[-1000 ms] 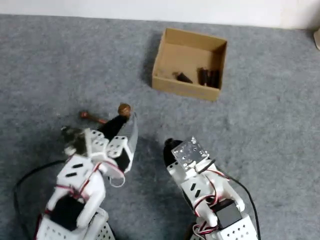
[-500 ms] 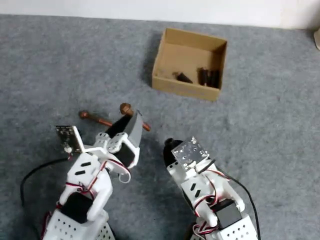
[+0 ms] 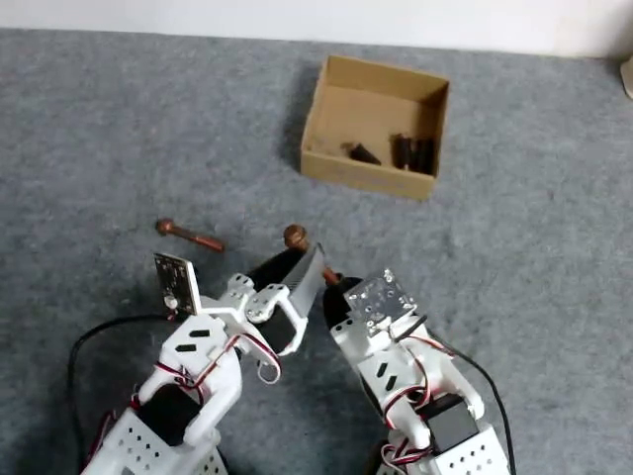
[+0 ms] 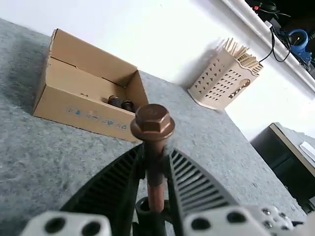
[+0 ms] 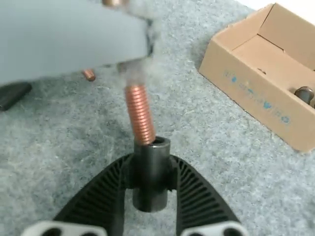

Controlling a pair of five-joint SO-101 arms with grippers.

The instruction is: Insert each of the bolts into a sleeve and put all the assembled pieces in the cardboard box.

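Observation:
My left gripper [image 3: 305,267] is shut on a copper bolt [image 3: 295,237], held head up [image 4: 153,122]. The bolt's threaded end [image 5: 140,118] rests at the mouth of a black sleeve [image 5: 150,169], and my right gripper [image 5: 150,172] is shut on that sleeve, which stands upright. In the high view the right gripper [image 3: 336,295] sits just right of the left one, at mid table. A second copper bolt [image 3: 188,235] lies loose on the carpet to the left. The cardboard box [image 3: 331,109] stands farther back and holds several dark assembled pieces [image 3: 410,151].
Grey carpet covers the table. The box [image 4: 74,105] has an open top and low walls. A pale perforated holder [image 4: 224,78] with sticks stands against the white wall behind it. Both arm bases crowd the near edge.
My left arm has swung to the right with the bolt, from beside the loose bolt to over the sleeve in the right gripper. The right arm has stayed still.

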